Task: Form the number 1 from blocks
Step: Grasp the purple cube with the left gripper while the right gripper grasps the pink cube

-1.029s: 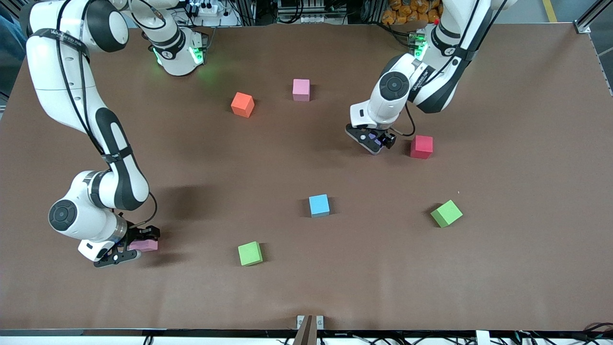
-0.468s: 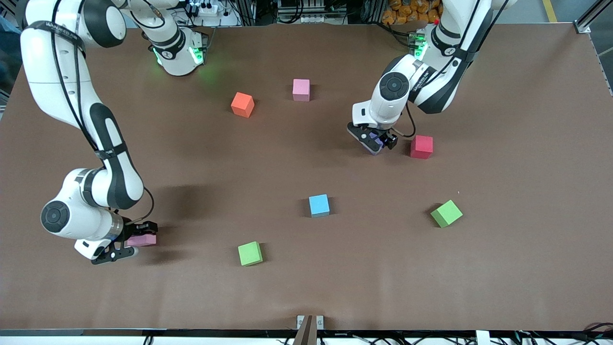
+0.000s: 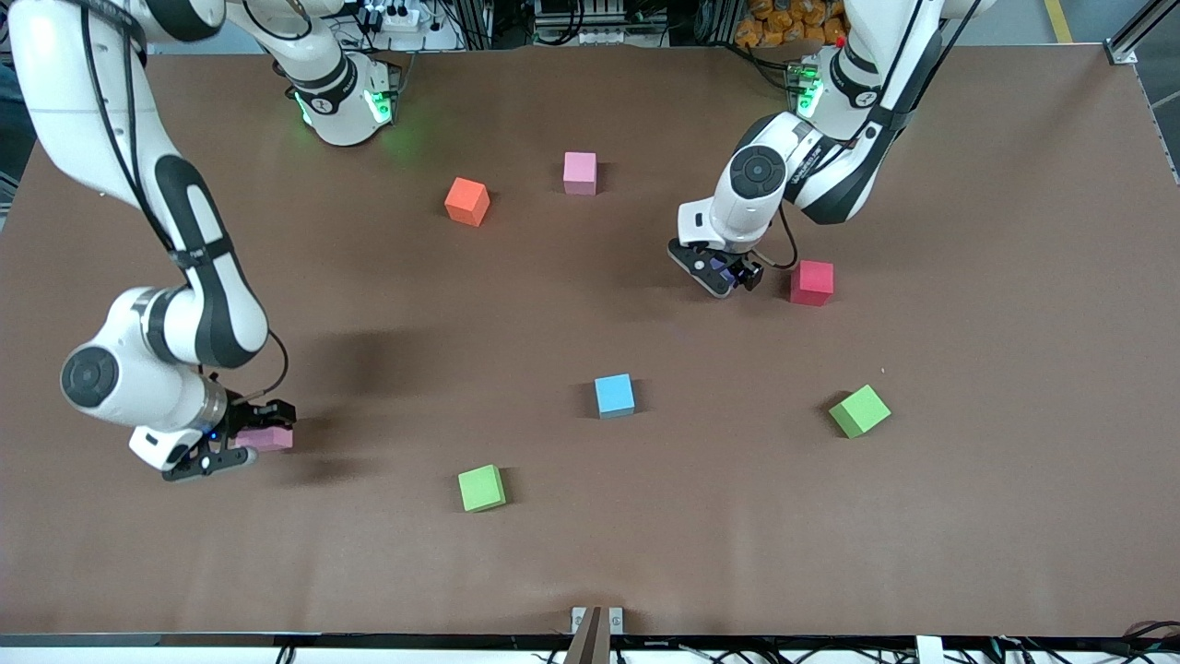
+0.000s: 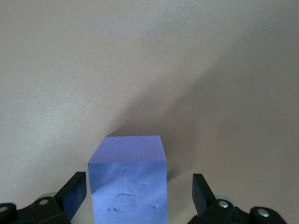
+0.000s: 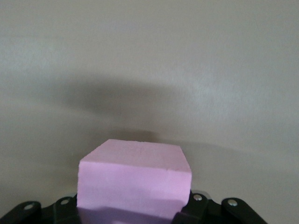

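I am working across the front view from the right arm's end of the table to the left arm's; my right gripper (image 3: 241, 444) is clenching a pink block (image 3: 265, 438) well above the table (image 3: 968, 516), its shadow lying off to the right of it, and the right wrist view is showing that block (image 5: 134, 181) seated between the fingers; if I am pinching it by an edge it could twist as I carry it, spoiling the line of the 1. A green block (image 3: 482, 488) is lying toward the middle from that gripper; an orange block (image 3: 466, 201) and a second pink block (image 3: 580, 172) are lying nearer the bases, and a light blue block (image 3: 614, 395) is sitting between my two grippers. My left gripper (image 3: 725, 271) is straddling a purple block (image 4: 128, 184) with its fingers spread and one gap wider; closing off-centre could shove or tip it. A red block (image 3: 811, 282) is just beside that gripper, so I could nudge it; another green block (image 3: 859, 410) is well apart.
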Robot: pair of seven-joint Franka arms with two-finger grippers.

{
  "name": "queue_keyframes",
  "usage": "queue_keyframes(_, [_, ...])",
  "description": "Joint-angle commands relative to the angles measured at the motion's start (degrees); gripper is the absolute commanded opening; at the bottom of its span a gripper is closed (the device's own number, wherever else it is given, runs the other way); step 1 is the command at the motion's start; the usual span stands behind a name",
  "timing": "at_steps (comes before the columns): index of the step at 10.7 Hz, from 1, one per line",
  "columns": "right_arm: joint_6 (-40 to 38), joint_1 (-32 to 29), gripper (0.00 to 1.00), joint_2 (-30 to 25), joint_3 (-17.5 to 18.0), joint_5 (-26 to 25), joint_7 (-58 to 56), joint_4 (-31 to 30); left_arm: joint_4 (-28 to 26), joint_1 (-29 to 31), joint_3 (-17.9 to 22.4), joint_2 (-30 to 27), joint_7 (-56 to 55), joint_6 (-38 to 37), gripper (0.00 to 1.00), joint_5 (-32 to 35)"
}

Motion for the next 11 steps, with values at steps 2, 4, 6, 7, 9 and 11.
queue_keyframes(2, [5.2,-0.6,0.0,-8.6,0.5,0.4,-0.9,-12.7,-0.4,0.1,0.8,2.5,-0.5,4.4,0.7,1.9])
queue_keyframes(4, [4.9,-0.5,0.0,-10.9,0.6,0.4,-0.8,-14.9,-0.5,0.0,1.0,2.8,-0.8,4.5,0.0,1.9])
queue_keyframes(6, [3.1,0.6,0.0,-15.7,0.8,0.4,-0.8,-19.2,-0.5,0.0,1.7,1.6,-1.1,4.5,0.0,1.9])
queue_keyframes(7, [2.1,1.6,0.0,-17.1,0.8,0.5,-0.7,-20.4,-0.4,0.4,1.9,0.2,-2.3,4.4,0.0,1.9])
queue_keyframes(9, [1.7,2.6,0.0,-17.2,0.8,0.5,-0.6,-20.5,0.3,0.8,4.3,-1.5,-2.9,4.0,0.0,1.9])
queue_keyframes(11, [1.6,3.1,0.0,-17.2,0.8,0.5,-0.2,-20.5,1.4,0.9,5.4,-3.1,-5.4,3.9,0.0,1.9])
